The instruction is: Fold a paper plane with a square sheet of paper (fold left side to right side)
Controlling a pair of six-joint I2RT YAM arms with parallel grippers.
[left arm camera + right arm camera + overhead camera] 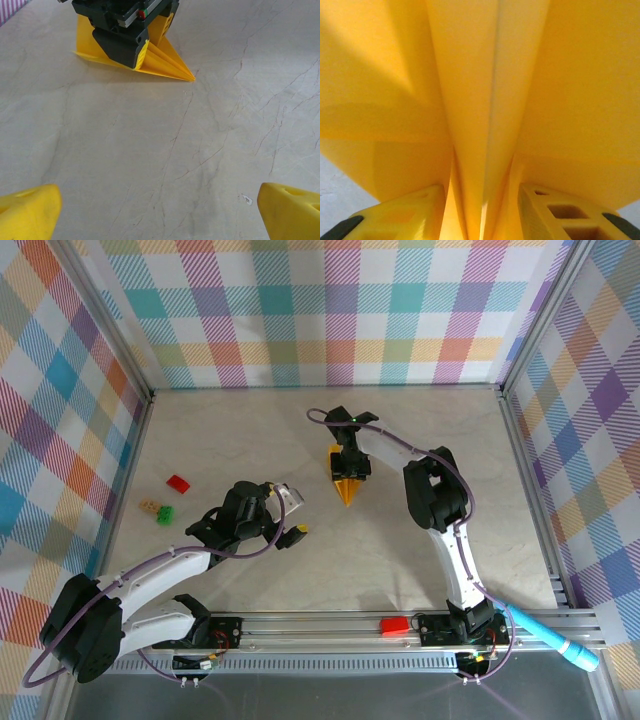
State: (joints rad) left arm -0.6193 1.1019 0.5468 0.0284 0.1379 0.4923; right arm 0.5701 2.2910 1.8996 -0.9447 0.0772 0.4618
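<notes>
Closest to the lens, the right gripper (480,210) is being held partly open, its yellow fingers (410,212) straddling the raised centre fold of the paper plane (480,75). The layers between them are lying loosely fanned, not pinched. Seen from above, the plane is lying mid-table, nose pointing toward the arm bases. The left gripper (296,513) is being held wide open and empty over the marbled table (420,560), left of the plane. A red block (178,482) and a green block (164,513) are lying far left. A light blue pen (555,636) is lying beside the right base.
</notes>
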